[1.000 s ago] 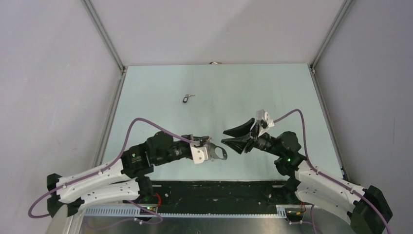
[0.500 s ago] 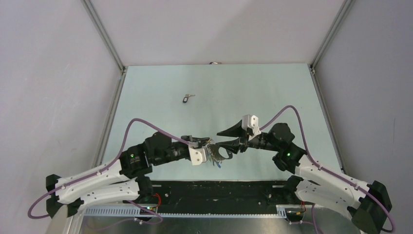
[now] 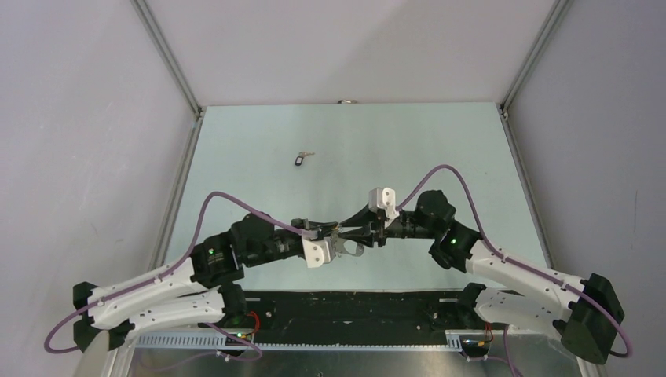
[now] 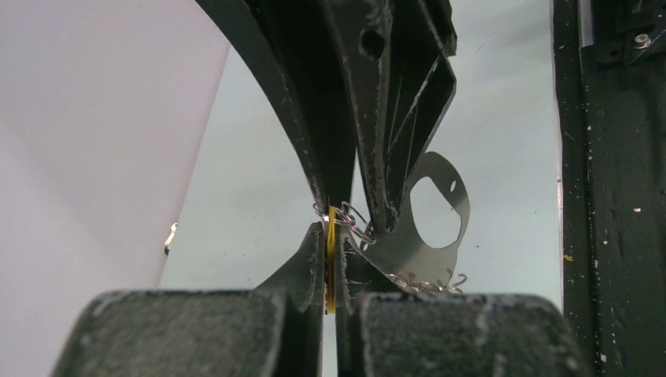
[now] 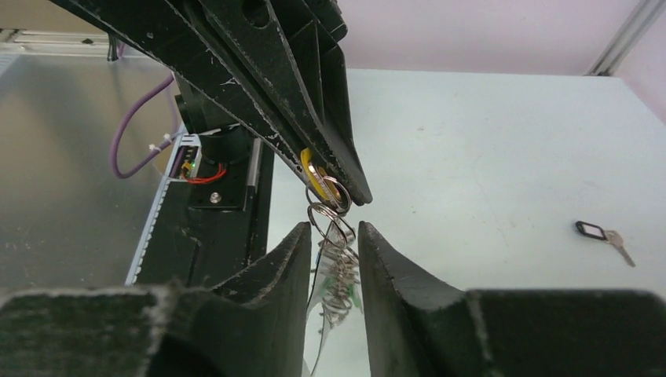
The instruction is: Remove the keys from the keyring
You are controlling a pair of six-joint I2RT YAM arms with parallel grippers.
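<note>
My left gripper [image 4: 331, 228] is shut on a yellow key [image 4: 331, 255], held edge-on above the table. Small wire rings link that key to the grey-beige keyring [image 4: 440, 236], which hangs to the right of the jaws. In the right wrist view the yellow key [image 5: 311, 174] sits at the left gripper's tips. A cluster of wire rings [image 5: 339, 275] with a green tag dangles below it. My right gripper [image 5: 334, 234] is open, one finger on each side of that cluster. From above, both grippers meet over the keyring [image 3: 355, 250]. A black-headed key [image 3: 301, 159] lies alone on the table.
The pale green table [image 3: 440, 149] has a metal frame post along each side. A black base plate [image 3: 353, 302] runs along the near edge between the arm bases. The black-headed key [image 5: 590, 230] lies far right in the right wrist view.
My right arm has swung left to the left gripper, and its jaws have narrowed around the hanging rings. The left gripper has kept its grip and barely moved.
</note>
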